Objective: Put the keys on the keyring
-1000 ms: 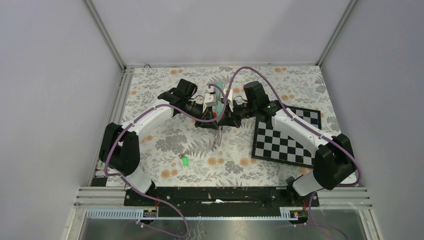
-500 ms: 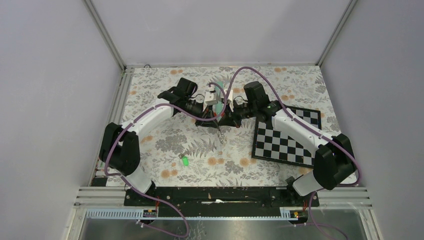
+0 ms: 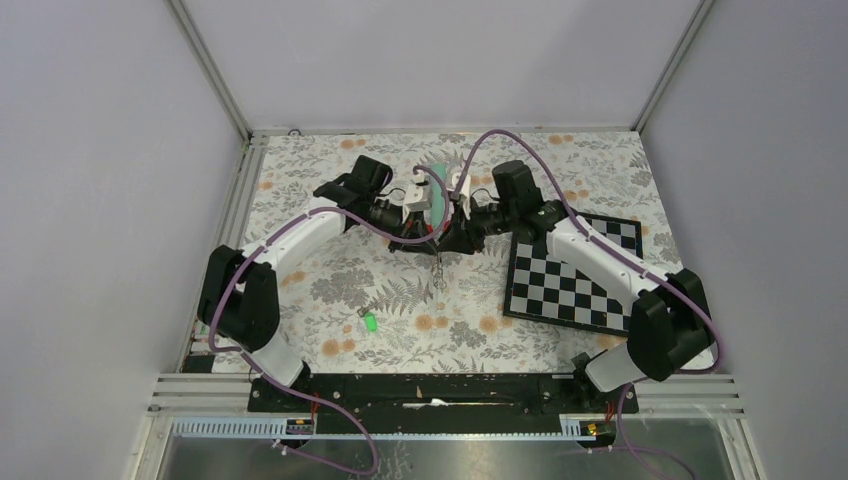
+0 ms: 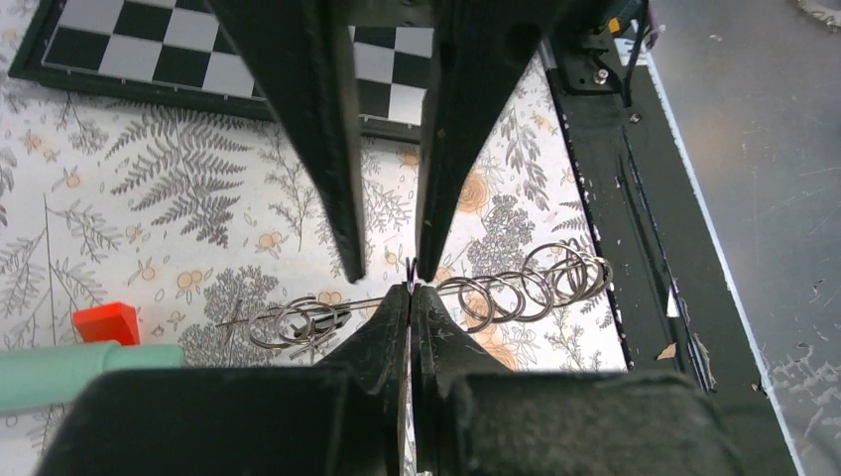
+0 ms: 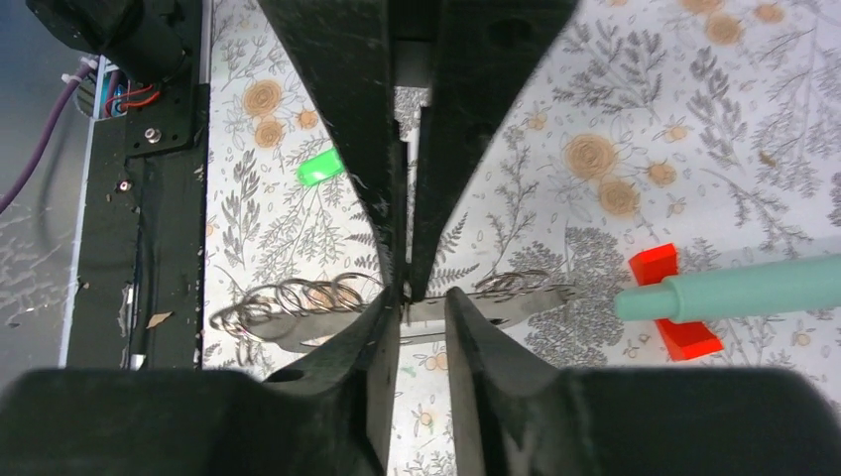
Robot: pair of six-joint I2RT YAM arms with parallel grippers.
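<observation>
left hand [image 4: 410,294] clamped shut on keyring [image 4: 499,297], which hangs above the tabletop [image 3: 335,292] | right hand [image 5: 420,299]: jaws apart either side of its flat strip | green key [image 5: 319,167] lies on tabletop, well apart, nearer the arm bases

Your table [image 3: 300,180] wears a flowered cloth. On it you have a chessboard [image 3: 575,275] at the right, a green-headed key [image 3: 369,322] near left of centre, and a teal stick [image 5: 744,283] with a red base [image 5: 656,266] far, mid-table.
</observation>
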